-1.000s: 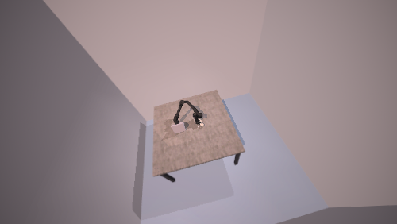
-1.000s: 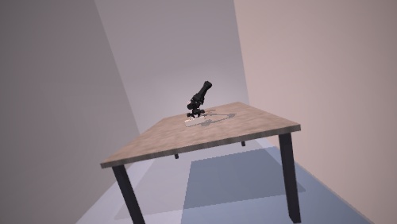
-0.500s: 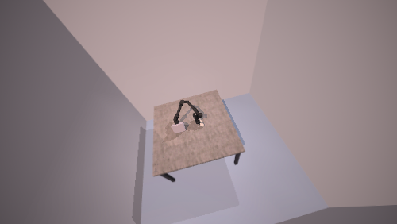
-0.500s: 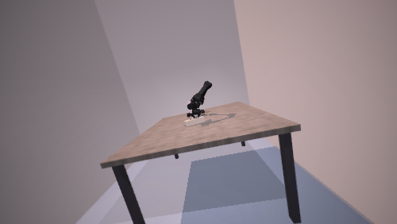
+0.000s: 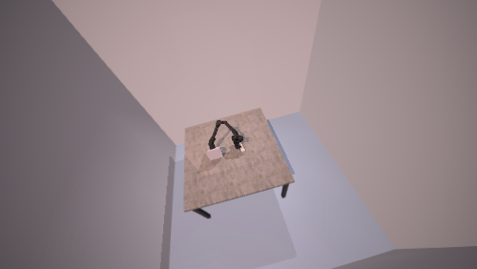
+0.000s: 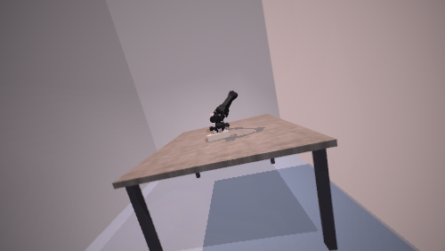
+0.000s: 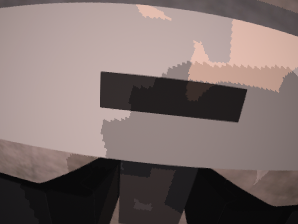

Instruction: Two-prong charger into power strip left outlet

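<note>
Arm point(image 5: 223, 128) folded into arch over bench point(image 5: 258, 176): upper link raised from base, forearm angled down, wrist pointed at bench top. Claw point(image 6: 218, 129) clenched on charger point(image 7: 149, 199), held low just above power strip point(image 7: 60, 83). In wrist view, pale strip face filled across frame, dark outlet slot point(image 7: 173, 96) seen directly ahead of charger. Contact between prongs and slot not discernible.
</note>
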You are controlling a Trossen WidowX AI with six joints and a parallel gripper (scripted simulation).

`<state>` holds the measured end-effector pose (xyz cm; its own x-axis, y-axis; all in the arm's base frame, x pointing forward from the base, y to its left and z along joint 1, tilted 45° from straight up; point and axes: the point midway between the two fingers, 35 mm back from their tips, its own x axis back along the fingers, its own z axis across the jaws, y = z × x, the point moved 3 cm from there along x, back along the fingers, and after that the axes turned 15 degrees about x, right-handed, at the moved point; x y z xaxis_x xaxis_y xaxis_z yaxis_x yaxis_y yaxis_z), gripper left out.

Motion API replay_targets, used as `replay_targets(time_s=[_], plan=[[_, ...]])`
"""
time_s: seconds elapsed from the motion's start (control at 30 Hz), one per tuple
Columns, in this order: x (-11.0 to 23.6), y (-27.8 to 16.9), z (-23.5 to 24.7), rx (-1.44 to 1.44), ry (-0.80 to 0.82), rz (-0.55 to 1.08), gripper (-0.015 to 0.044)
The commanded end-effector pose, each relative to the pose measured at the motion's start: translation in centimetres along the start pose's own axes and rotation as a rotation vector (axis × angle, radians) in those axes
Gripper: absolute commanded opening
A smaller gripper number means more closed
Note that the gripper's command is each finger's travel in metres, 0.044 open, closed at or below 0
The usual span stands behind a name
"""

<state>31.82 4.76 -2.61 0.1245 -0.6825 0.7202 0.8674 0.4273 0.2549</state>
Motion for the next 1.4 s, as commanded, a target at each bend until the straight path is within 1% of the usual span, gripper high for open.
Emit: replay_targets(time_s=[0.0, 0.07, 0.63, 1.37], plan=[[0.05, 0.07, -0.01, 0.001, -0.001, -0.001, 0.0], [0.05, 0.07, -0.01, 0.001, -0.001, -0.001, 0.0], [0.04, 0.06, -0.01, 0.001, -0.001, -0.002, 0.044], [-0.02, -0.56, 0.12, 0.008, -0.005, -0.015, 0.044]])
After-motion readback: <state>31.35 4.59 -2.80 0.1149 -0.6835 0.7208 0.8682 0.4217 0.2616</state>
